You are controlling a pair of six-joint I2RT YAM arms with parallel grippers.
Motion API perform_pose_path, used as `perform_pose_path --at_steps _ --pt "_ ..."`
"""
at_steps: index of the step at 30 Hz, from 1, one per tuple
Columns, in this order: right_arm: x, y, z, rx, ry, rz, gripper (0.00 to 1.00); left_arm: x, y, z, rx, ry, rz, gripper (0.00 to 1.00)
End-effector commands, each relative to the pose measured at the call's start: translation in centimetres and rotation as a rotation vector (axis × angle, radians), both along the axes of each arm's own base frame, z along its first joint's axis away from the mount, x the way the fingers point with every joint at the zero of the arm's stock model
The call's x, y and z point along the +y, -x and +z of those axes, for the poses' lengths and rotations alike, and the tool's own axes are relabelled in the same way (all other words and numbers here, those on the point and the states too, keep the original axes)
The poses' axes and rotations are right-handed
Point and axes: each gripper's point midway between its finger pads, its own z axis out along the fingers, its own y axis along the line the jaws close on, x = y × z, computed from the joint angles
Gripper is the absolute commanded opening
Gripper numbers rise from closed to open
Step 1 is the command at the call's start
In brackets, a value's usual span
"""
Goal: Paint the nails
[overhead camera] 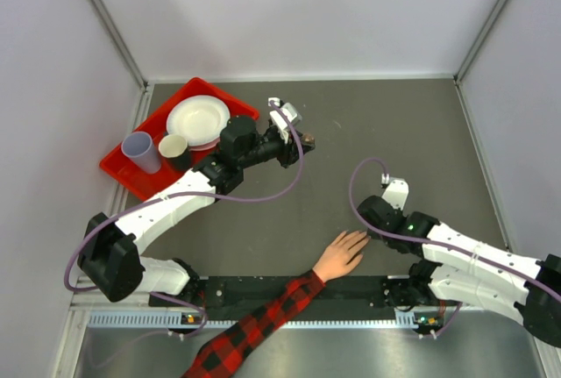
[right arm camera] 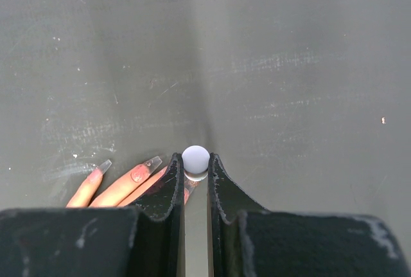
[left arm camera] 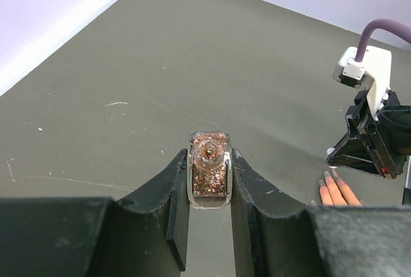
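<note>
**Observed.** The peach-coloured hand [overhead camera: 340,255] in its red-and-black plaid sleeve [overhead camera: 263,321] lies flat on the dark grey table [overhead camera: 394,124]. It is close to the middle of the near edge, with the fingers spread toward the far right corner. The long pale nails [right arm camera: 153,162] sit at the fingertips; one looks tinted pink and the others look clear.

My right gripper [right arm camera: 194,161] hangs directly over those fingertips. Its jaws are pinched almost together on a white round-headed brush cap [right arm camera: 195,157]. The bristles are hidden beneath them.

My left gripper [left arm camera: 209,158] is clamped on a small clear glass bottle of coppery glitter polish [left arm camera: 209,180]. The bottle's mouth is uncovered, and it is held above the table's middle, well apart from the hand.

**Assessment.** The step in hand appears to be stroking polish onto a nail. I would:
- lower gently until the bristles just touch;
- draw along the finger from the nail's base to its tip;
- stay off the skin;
- hold the bottle level so nothing spills.
</note>
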Motion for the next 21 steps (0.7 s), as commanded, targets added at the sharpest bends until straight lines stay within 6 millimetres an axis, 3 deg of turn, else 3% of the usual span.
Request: perform_pose_path --at_steps 1,12,21 --pt "-0.1 -1.3 1.3 -0.049 -0.008 -0.039 0.00 -0.2 -0.5 2.3 -0.057 0.056 0.000 0.00" --pt "-0.2 -1.5 1.6 -0.057 -0.006 -0.038 0.00 -0.2 -0.5 2.3 -0.057 0.055 0.002 0.00" --pt "0.3 -0.3 3.6 -0.055 -0.086 0.011 0.00 -0.2 -0.5 2.4 -0.058 0.059 -0.001 0.00"
